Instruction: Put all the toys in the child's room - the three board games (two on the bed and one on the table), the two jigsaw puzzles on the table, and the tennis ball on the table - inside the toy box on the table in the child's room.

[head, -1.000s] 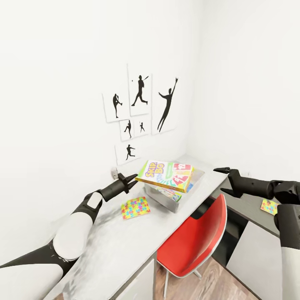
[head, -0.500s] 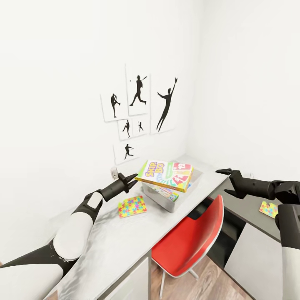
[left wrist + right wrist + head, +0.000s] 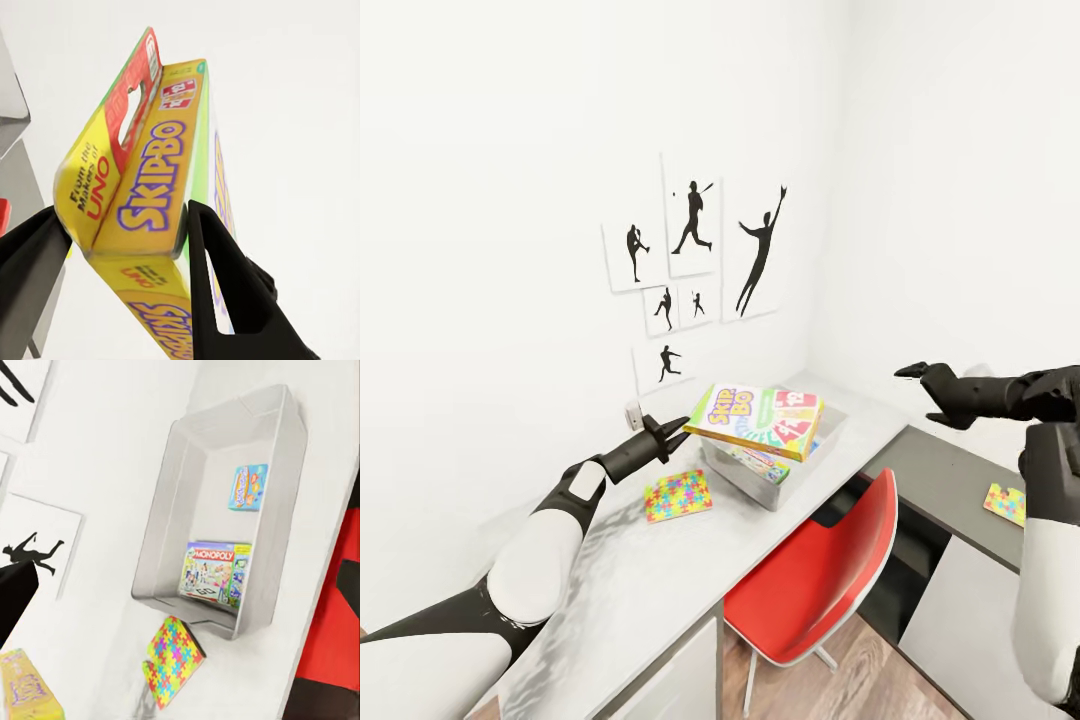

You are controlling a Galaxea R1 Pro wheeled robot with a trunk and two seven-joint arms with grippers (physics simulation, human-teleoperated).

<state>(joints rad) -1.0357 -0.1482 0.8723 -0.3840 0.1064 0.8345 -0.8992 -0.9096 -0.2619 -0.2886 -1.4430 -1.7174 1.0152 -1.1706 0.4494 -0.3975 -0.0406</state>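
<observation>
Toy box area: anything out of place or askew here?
One jigsaw puzzle lies on the table beside the toy box, not in it; another sits on the lower dark section. The left gripper holds the Skip-Bo box above the toy box.

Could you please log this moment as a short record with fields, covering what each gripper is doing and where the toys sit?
left gripper: shut on the Skip-Bo box, held above the toy box
right gripper: open, empty, raised over the dark desk section
in toy box: Monopoly box, a smaller game box
on the table: jigsaw puzzle beside the toy box
on dark section: second jigsaw puzzle
</observation>
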